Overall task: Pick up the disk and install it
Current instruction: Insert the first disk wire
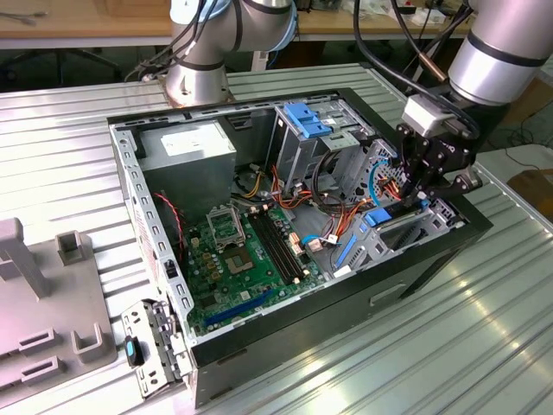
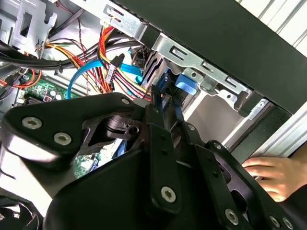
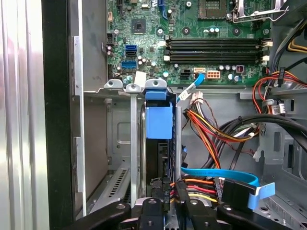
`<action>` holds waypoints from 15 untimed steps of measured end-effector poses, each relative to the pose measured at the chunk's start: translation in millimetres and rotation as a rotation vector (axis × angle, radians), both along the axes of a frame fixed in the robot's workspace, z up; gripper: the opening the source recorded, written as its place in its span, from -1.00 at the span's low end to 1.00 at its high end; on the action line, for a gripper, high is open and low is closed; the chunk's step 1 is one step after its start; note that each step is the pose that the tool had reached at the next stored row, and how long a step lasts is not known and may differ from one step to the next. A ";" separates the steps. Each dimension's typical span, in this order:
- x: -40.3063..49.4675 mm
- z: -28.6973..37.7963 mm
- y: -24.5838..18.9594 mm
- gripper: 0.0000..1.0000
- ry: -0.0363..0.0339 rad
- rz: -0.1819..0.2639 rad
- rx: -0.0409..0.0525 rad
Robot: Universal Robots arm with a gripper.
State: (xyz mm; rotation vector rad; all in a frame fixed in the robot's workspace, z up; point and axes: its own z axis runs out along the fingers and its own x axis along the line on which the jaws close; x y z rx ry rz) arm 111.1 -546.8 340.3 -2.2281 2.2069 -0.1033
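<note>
The disk, a dark drive in a bright blue carrier, stands on edge in the metal drive bay at the front corner of the open computer case. Its blue tab also shows in the exterior view as the disk and in the second wrist view as the disk. My gripper hangs over that bay on the exterior view's right. In both wrist views the black fingers of my gripper open at the disk's near edge.
Orange, red and blue cables crowd the bay's side. The motherboard, power supply and a tall drive cage with a blue bracket sit inside the case. A person's hand rests outside. A grey fixture stands on the exterior view's left.
</note>
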 end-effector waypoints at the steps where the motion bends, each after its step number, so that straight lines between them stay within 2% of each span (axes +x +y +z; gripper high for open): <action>1: 0.0 2.4 -0.1 -0.53 0.0000 0.000 0.0001; 4: 0.0 7.6 -0.1 -0.53 0.0000 0.000 0.0000; 8: 0.0 8.0 0.0 -0.53 0.0000 0.000 0.0003; 9: 0.0 8.0 0.0 -0.55 0.0000 0.000 0.0005; 10: 0.0 8.0 0.0 -0.69 0.0000 0.000 0.0008; 11: 0.0 8.1 0.0 -0.69 0.0000 0.000 0.0009; 12: 0.0 8.1 0.0 -0.79 0.0000 0.000 0.0012; 15: 0.0 8.0 0.0 -0.79 0.0000 0.000 0.0019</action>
